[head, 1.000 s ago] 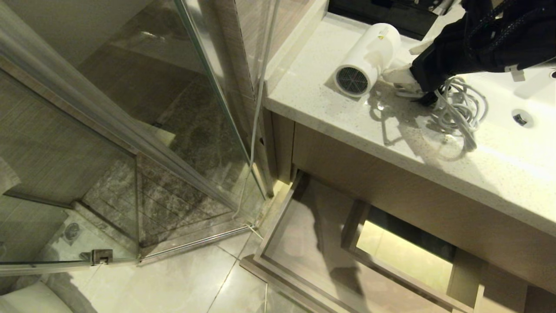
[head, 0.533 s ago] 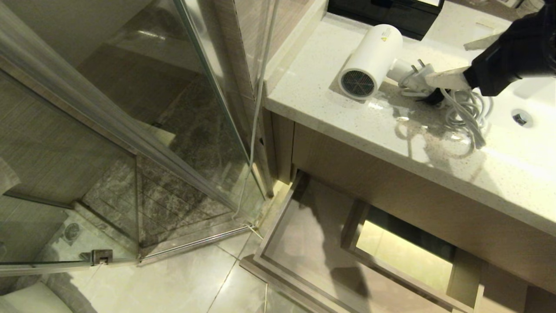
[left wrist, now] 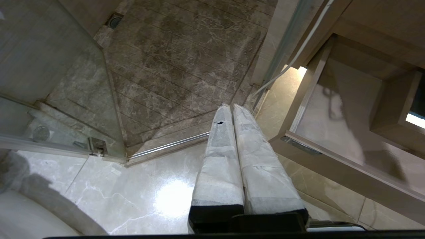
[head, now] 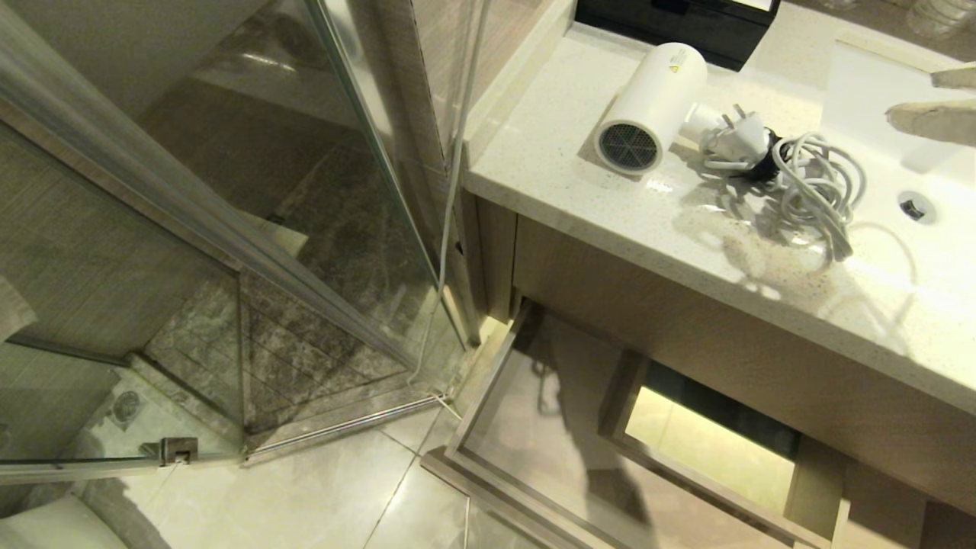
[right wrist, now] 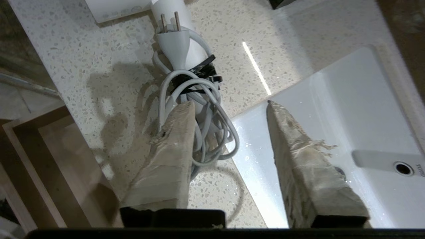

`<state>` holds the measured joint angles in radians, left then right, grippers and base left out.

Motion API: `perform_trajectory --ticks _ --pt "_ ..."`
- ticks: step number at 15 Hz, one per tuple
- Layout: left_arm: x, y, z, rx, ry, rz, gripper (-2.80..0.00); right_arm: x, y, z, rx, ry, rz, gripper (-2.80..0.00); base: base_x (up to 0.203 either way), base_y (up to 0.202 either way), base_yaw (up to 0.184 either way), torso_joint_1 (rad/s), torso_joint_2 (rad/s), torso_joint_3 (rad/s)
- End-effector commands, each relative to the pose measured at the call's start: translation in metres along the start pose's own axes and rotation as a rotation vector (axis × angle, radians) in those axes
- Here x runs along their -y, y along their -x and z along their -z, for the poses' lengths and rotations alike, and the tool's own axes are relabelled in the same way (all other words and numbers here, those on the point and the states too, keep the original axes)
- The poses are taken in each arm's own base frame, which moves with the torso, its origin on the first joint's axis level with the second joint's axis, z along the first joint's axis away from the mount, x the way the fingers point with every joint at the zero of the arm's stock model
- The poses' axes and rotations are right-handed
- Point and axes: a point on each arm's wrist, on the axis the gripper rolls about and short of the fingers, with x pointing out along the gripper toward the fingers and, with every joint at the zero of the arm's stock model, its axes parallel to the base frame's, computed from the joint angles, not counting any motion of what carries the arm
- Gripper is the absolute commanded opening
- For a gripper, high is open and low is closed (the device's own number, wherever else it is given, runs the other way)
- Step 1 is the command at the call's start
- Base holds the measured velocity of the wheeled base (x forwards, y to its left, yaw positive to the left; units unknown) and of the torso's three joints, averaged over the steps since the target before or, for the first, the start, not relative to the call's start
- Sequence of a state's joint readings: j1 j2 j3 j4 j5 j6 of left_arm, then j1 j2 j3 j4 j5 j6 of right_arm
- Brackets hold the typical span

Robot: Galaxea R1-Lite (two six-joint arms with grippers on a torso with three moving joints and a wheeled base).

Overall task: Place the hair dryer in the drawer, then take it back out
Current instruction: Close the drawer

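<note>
The countertop carries the hair dryer near its left end, with the drawer pulled out below that edge. The step looks like letting go cleanly: the right gripper, empty with a clear gap between its fingers, should clear the bundled cord without snagging a loop. Both the right wrist view and the head view show that gap; the right wrist view shows only part of the dryer's barrel. The left gripper hangs pressed together over the floor beside the drawer.

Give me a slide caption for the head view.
White hair dryer and bundled cord lying on the speckled countertop above the open drawer, right pincer open over the sink.
</note>
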<state>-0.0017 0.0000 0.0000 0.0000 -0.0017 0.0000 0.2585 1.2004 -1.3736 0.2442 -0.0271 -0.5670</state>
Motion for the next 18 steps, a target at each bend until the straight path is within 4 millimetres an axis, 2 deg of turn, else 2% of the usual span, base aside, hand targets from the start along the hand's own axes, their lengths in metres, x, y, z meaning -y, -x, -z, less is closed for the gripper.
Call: perform_trajectory --ticks 1,7,14,16,18 --pt "0.000 0.000 0.000 -0.002 0.000 0.000 -2.80 0.000 0.035 0.009 0.024 -0.002 0.059 -2.80 0.000 0.000 0.000 0.000 0.00 0.000" --pt "0.000 0.000 0.000 -0.002 0.000 0.000 -2.80 -0.005 0.060 0.028 -0.017 -0.012 0.116 -2.80 0.000 0.000 0.000 -0.055 0.03 -0.023" --pt "0.000 0.000 0.000 -0.002 0.000 0.000 -2.80 -0.008 0.080 0.044 -0.037 -0.034 0.226 -2.80 0.000 0.000 0.000 -0.323 0.14 -0.178" --pt "0.000 0.000 0.000 -0.002 0.000 0.000 -2.80 -0.017 0.088 0.057 -0.014 -0.035 0.256 -2.80 0.000 0.000 0.000 -0.316 0.10 -0.229" --pt "0.000 0.000 0.000 -0.002 0.000 0.000 -2.80 -0.020 0.093 0.061 -0.002 -0.034 0.289 -2.80 0.000 0.000 0.000 -0.311 0.07 -0.241"
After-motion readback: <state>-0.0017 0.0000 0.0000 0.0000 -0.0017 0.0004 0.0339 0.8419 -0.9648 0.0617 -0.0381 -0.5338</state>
